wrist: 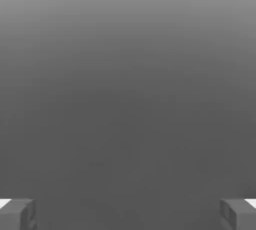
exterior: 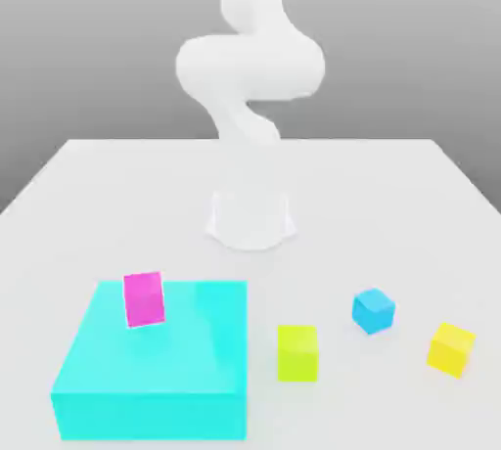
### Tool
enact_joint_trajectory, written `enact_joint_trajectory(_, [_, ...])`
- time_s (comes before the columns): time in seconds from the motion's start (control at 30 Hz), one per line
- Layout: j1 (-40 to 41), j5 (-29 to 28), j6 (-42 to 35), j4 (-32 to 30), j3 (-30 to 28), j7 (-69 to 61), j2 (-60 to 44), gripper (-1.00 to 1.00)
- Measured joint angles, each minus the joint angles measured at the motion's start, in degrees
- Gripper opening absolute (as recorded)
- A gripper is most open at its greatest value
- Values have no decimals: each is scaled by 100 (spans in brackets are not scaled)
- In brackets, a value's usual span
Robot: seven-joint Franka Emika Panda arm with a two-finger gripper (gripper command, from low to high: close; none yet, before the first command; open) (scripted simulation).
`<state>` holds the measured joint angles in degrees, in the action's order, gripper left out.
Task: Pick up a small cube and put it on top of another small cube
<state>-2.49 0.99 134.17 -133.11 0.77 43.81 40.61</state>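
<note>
A small golden-yellow cube (exterior: 451, 348) rests on the white table at the exterior view's right, near the front. A small blue cube (exterior: 373, 310) of about the same size sits a little to its left and slightly farther back. The white arm (exterior: 250, 76) rises from its base at the table's middle and bends upward out of the frame. In the hand view my gripper (wrist: 128, 214) is open, its two grey fingertips (wrist: 17, 214) standing far apart at the picture's edges with nothing but grey background between them.
A large cyan block (exterior: 152, 365) lies at the front on the exterior view's left, with a magenta cube (exterior: 144, 298) on its top. A lime-yellow cube (exterior: 296, 352) stands just right of the cyan block. The arm's round base (exterior: 250, 220) sits mid-table.
</note>
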Motion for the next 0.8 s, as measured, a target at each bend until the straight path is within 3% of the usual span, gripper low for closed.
enact_joint_trajectory(0.47, [-1214, 227, 1353, -751, 796, -908, -2932, 0])
enact_joint_trajectory(0.8, [-2141, -655, 2303, -1278, 1189, -800, -5048, 0])
